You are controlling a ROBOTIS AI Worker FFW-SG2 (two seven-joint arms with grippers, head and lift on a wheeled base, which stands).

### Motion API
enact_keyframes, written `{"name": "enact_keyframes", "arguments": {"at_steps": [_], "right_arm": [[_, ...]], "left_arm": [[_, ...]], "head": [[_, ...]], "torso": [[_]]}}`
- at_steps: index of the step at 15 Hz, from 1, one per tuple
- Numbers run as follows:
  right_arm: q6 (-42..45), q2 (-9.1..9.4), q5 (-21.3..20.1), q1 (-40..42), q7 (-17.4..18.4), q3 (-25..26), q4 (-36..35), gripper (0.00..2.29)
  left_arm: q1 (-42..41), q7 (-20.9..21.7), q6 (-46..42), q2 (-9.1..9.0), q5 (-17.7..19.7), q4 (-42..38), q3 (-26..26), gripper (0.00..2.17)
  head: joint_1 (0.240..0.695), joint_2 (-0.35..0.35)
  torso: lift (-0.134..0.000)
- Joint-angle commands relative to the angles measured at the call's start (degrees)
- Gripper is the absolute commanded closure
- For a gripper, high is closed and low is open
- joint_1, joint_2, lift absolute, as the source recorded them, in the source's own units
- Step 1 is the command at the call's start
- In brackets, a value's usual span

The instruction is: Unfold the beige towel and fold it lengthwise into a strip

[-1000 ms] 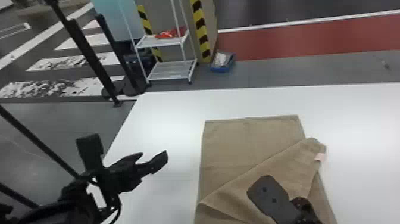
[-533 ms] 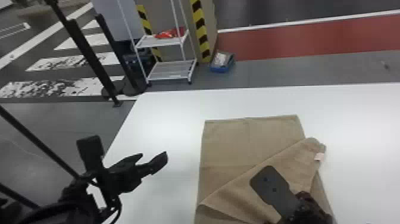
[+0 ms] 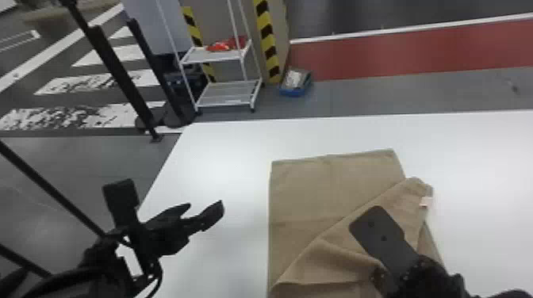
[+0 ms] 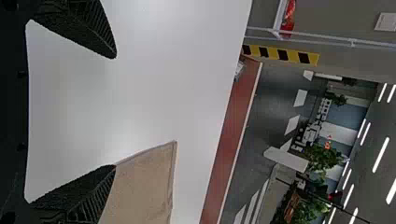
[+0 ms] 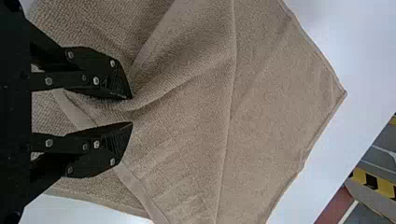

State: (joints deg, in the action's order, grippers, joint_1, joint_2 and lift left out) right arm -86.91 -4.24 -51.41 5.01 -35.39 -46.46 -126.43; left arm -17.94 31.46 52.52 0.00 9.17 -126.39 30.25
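Nearest, the right black two-fingered hand [image 3: 378,275] is down at the towel, with a narrow gap between its tips and cloth showing in it. Left black two-fingered hand [image 3: 206,207] hangs off to the left, wide and holding nothing. The beige cloth towel [image 3: 325,194] is lying on the flat white worktop [image 3: 222,158], one part flopped diagonally over, pale tag [image 3: 426,201] at its edge. Way back there's a white metal shelf rack [image 3: 226,93] and a blue tray [image 3: 295,92].

Right gripper [image 3: 377,274] farther forward over the towel [image 3: 329,194], turned-over flap [image 3: 337,247] newly rippled nearby
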Motion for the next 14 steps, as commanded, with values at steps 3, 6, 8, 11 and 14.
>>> {"name": "enact_keyframes", "arguments": {"at_steps": [3, 6, 8, 11, 14], "right_arm": [[0.29, -0.25, 0.17, 0.35, 0.14, 4.45, -3.03, 2.05], [0.82, -0.42, 1.84, 0.53, 0.32, 11.31, -6.11, 2.05], [0.99, -1.12, 4.65, 0.61, -0.12, 17.63, -8.75, 2.05], [0.99, -3.06, 9.75, 0.88, -0.82, 27.92, -11.21, 2.04], [0.99, -4.99, 15.2, 1.49, -1.88, 38.02, -12.79, 2.04]], "left_arm": [[0.37, 0.09, 0.0, -0.15, -0.12, 0.0, -0.28, 0.03], [2.65, 1.41, 0.0, -0.15, -0.82, 1.05, -0.98, 0.03], [5.73, 3.25, 0.18, -0.15, -1.53, 3.16, -1.33, 0.03], [9.6, 5.45, 0.88, 0.26, -4.25, 6.86, -3.18, 0.04], [13.9, 7.91, 0.53, 1.14, -9.0, 11.34, -7.84, 0.08]], "head": [[0.695, 0.35], [0.695, 0.35], [0.695, 0.35], [0.695, 0.275], [0.695, 0.157]], "torso": [[-0.126], [-0.126], [-0.126], [-0.126], [-0.126]]}}
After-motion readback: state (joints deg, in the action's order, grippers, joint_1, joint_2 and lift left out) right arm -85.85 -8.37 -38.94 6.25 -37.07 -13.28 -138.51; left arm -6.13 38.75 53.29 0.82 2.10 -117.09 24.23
